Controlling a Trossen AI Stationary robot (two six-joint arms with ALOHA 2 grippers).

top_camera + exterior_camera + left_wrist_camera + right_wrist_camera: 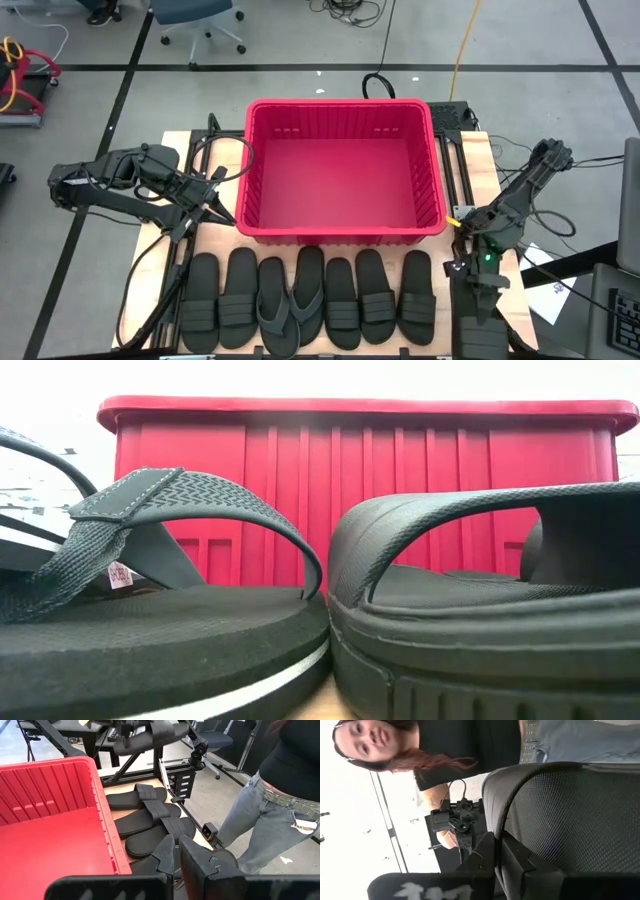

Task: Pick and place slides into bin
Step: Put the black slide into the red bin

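The slides lay lengthwise in a row before the bin, the right gripper holding one up, both grippers' jaws together, the left gripper off beside the bin.

Even bright overhead light across the high view, soft short shadows under the large red ribbed plastic basket, low view's background blown out to white, nearest black rubber sandals slightly soft, right wrist view strongly backlit, washed-out white beyond a person.
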